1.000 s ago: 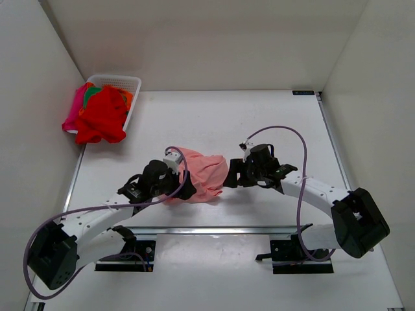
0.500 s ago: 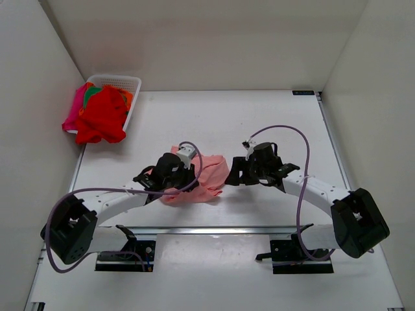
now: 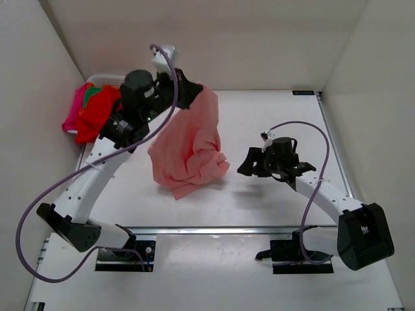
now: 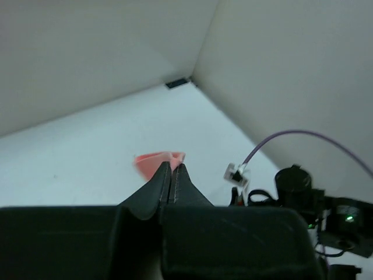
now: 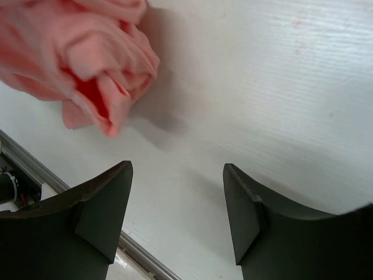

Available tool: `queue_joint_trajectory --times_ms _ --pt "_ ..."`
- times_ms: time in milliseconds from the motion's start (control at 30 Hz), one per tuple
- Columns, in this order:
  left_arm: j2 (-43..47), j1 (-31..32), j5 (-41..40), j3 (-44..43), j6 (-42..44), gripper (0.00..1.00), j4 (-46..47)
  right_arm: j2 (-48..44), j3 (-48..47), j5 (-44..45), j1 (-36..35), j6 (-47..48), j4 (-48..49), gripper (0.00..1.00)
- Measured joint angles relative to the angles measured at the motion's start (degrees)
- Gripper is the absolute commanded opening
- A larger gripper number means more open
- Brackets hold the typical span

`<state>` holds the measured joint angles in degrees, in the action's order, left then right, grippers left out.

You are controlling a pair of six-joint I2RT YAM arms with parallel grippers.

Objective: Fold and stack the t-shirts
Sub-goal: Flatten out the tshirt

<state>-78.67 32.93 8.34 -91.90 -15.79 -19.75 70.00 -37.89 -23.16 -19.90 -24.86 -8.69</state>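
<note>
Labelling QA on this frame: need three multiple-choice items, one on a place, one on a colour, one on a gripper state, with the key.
1. Where does the white basket sit?
A. far left corner of the table
B. near right corner
C. between the two arms

2. What colour is the t-shirt hanging from the left gripper?
A. red
B. salmon-pink
C. green

3. How is the right gripper?
A. shut on a shirt
B. shut on nothing
C. open, holding nothing

Key:
1 A, the top view shows it against the left wall at the far edge.
2 B, pink cloth hangs from the closed jaws.
3 C, its wrist view shows the jaws apart over bare table.
</note>
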Motion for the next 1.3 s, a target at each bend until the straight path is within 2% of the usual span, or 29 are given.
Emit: queue_joint_trajectory --times_ms 167,267,433,567,833,1033,1133,1200,1300 --pt "-5.62 -0.81 2.34 -18.03 -0.63 0.00 -5.18 -4.22 0.00 0.70 0.17 1.36 0.31 0.60" --pt "-6.99 -1.92 4.35 -21.31 -1.79 0.00 -6.25 -5.20 0.20 1.64 -1.81 1.31 2.54 0.60" --pt "-6.78 -4.81 7.08 -21.14 -3.93 0.00 -8.17 -2.82 0.50 1.36 -5.70 1.51 8.83 0.61" --pt "-5.09 -7.19 10.01 -19.71 -5.35 0.00 -9.27 -0.74 -0.83 -0.09 -5.88 3.30 10.27 0.60" --pt "2.62 -14.73 16.79 -15.10 -8.37 0.00 -9.40 9.33 -14.25 -2.93 -3.52 9.62 9.60 0.63" --pt "7.87 -16.76 18.60 -13.14 -9.64 0.00 -8.02 22.58 -23.98 -3.87 -3.26 9.94 8.61 0.68" --pt "9.51 -17.07 19.54 -10.97 -10.08 0.00 -7.04 28.44 -28.00 -7.08 -3.26 8.98 8.63 0.68" --pt "10.03 -17.31 19.91 -9.44 -10.21 0.00 -6.71 31.12 -28.96 -11.34 -3.23 6.99 9.97 0.65" --pt "9.84 -17.92 20.33 -7.74 -10.23 0.00 -6.73 33.68 -29.57 -20.02 -3.15 2.99 11.74 0.69"
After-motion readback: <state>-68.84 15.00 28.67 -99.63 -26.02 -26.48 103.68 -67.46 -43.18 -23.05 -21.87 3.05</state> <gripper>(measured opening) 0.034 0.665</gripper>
